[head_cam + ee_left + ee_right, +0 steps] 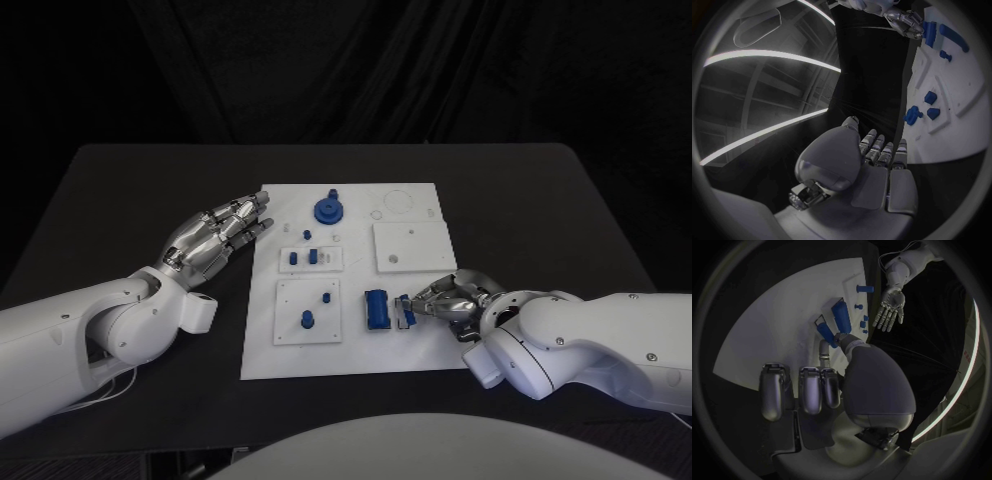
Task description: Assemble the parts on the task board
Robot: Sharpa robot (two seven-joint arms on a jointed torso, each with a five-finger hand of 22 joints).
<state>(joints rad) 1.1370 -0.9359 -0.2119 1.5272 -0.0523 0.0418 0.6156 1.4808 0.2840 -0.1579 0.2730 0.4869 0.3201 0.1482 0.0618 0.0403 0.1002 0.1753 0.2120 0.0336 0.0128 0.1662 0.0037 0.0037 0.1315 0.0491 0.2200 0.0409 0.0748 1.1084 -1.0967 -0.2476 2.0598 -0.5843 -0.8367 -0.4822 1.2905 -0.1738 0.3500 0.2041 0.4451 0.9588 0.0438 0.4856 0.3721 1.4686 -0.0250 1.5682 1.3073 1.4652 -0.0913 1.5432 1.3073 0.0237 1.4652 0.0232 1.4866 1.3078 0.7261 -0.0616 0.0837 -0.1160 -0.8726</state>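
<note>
At the lower right of the task board [346, 350], the right hand [450, 298] pinches a small blue part [407, 316] in its fingers [824, 352], likely to fit it beside the blue block [376, 309]. The left hand [216, 235] waits with fingers wide, holding nothing, over the worktop [144, 200] left of the board.

Black table [130, 190], matte top, rounded far corners, sits centre of scene. Behind it a black curtain [361, 70] runs the full width, hanging in soft vertical folds. Dark either side of the table, floor not discernible. The left wrist view shows long bright light strips [767, 55] overhead among dim structural framing. Another light strip [970, 365] shows in the right wrist view.
</note>
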